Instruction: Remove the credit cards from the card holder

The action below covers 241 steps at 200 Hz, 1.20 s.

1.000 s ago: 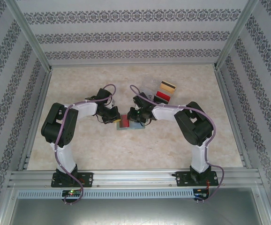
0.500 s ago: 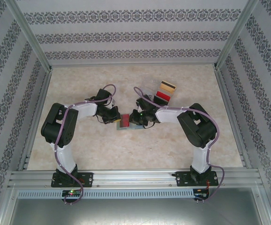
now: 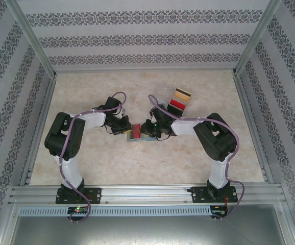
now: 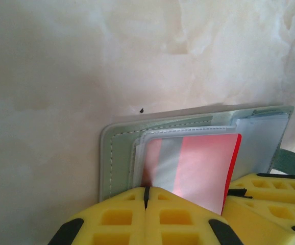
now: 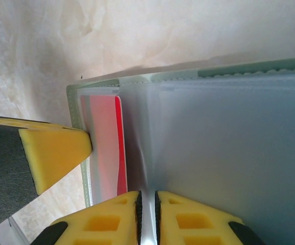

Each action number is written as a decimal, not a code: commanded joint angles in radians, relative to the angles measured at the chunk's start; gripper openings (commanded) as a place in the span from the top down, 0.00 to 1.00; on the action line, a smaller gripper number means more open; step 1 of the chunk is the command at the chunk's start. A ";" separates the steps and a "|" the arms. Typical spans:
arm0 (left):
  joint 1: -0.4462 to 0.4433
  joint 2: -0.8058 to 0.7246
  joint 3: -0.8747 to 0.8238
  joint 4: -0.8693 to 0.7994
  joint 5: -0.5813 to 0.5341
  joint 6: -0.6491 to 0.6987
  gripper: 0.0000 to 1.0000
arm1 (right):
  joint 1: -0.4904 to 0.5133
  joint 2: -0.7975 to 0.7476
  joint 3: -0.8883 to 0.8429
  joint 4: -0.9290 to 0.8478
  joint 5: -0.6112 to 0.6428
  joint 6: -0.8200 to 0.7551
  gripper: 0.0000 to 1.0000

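The grey-green card holder lies open on the table between both arms. A red credit card sticks partly out of its left pocket. My left gripper is shut on that card's near corner, over the holder's left part. My right gripper is slightly open at a thin bluish-grey inner pocket sheet of the holder. In the right wrist view the red card lies left of that sheet, with a left fingertip against it. From above, the left gripper and right gripper flank the card.
Behind the right arm stands a clear plastic tray. A tan card with a dark stripe and another red card lie beside it. Metal frame rails and patterned walls bound the marbled tabletop.
The right arm's forearm and elbow have shifted slightly to the right. The left arm and the card holder have stayed where they were.
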 commanded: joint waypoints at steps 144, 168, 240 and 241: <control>-0.011 0.067 -0.050 -0.071 -0.083 0.014 0.96 | -0.009 -0.006 -0.022 0.119 -0.025 0.036 0.80; -0.012 0.067 -0.051 -0.070 -0.079 0.014 0.95 | -0.008 0.015 -0.009 0.115 -0.040 0.038 0.81; -0.012 0.067 -0.051 -0.066 -0.072 0.012 0.96 | -0.006 0.041 -0.005 0.152 -0.083 0.044 0.86; -0.011 0.067 -0.051 -0.066 -0.072 0.013 0.96 | -0.005 0.041 -0.003 0.154 -0.085 0.045 0.86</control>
